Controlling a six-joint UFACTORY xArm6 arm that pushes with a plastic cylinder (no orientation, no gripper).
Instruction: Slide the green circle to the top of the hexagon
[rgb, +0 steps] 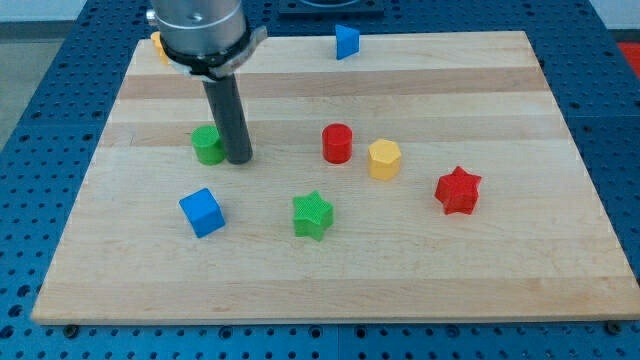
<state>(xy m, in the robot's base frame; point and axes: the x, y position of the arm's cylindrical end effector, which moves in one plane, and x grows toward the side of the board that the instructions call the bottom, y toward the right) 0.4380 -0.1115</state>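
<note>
The green circle (207, 145) sits on the wooden board's left part. My tip (238, 160) rests right beside it, touching its right side. The yellow hexagon (384, 159) lies to the right of the board's middle, well to the right of the green circle. A red circle (338, 143) stands just left of the hexagon, between it and the green circle.
A blue cube (202, 212) lies below the green circle. A green star (312, 215) is at bottom centre and a red star (458, 191) to the right. A blue block (346, 41) sits at the top edge. An orange-yellow block (158, 46) peeks out at top left behind the arm.
</note>
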